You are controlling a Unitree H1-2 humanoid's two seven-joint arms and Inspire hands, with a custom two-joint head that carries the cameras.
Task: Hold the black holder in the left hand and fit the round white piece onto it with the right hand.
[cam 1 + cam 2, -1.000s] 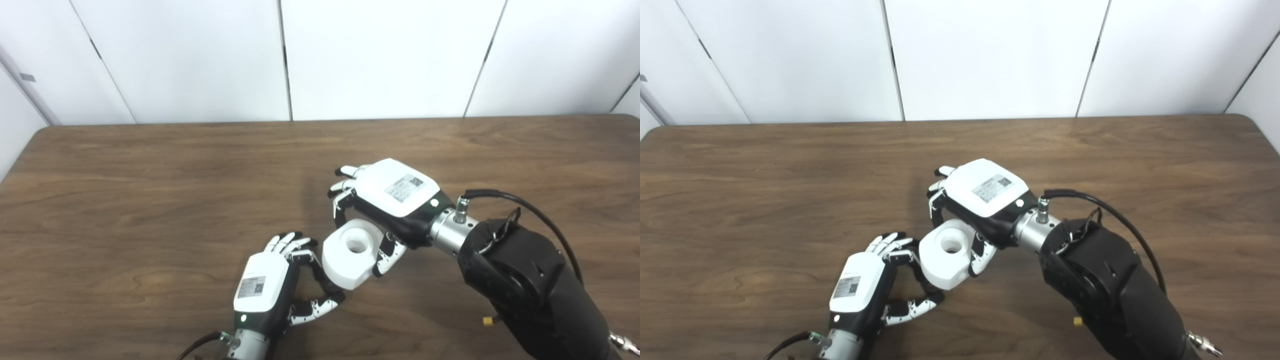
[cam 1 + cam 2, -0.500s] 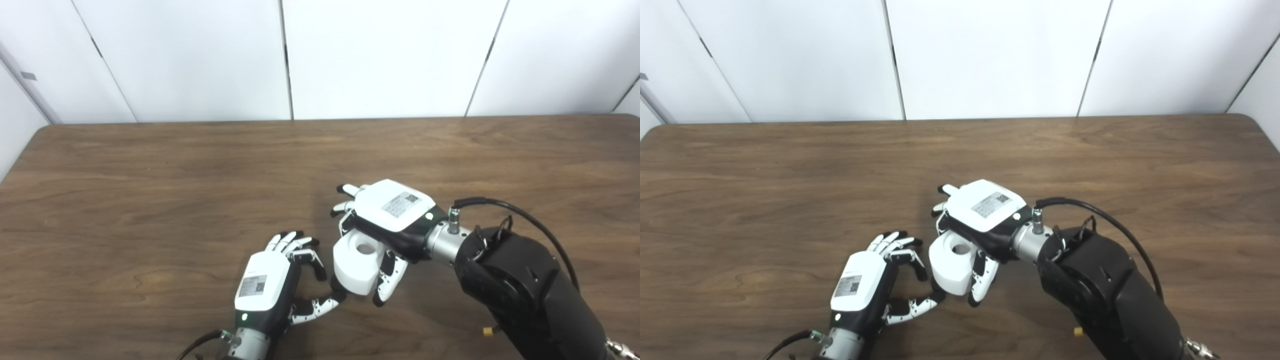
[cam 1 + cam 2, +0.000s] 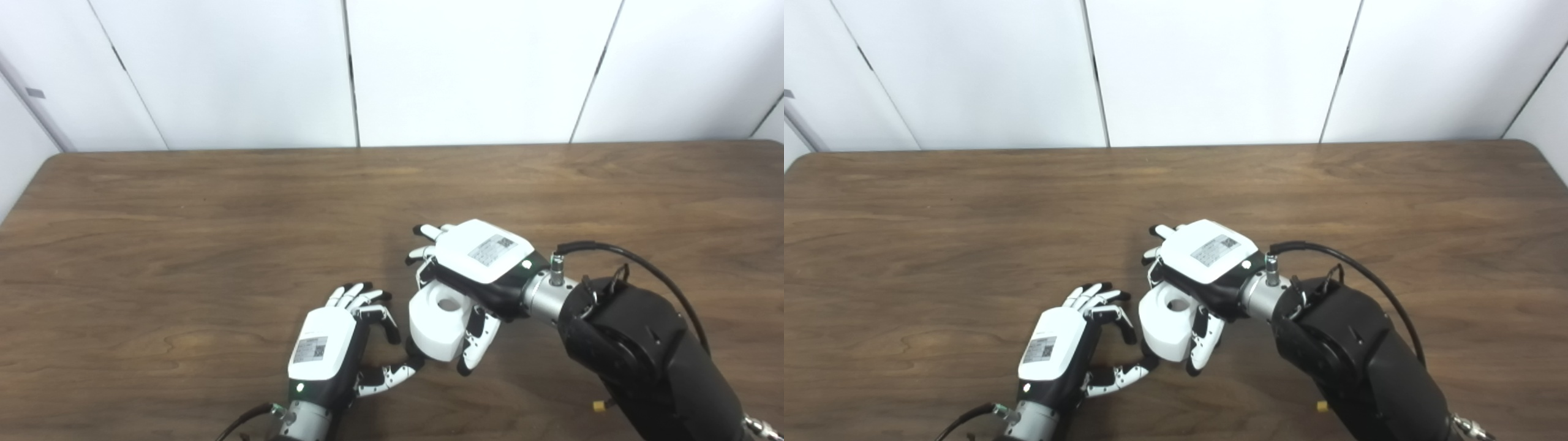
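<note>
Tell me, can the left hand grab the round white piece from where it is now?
Probably not a clean grab. The left hand is right beside the round white piece, but the right hand already wraps it from above, covering part of it.

A brown wooden table (image 3: 184,208) with rounded corners fills the lower view. Behind it stands a white panelled wall (image 3: 465,67), split by thin dark seams, evenly lit.
</note>
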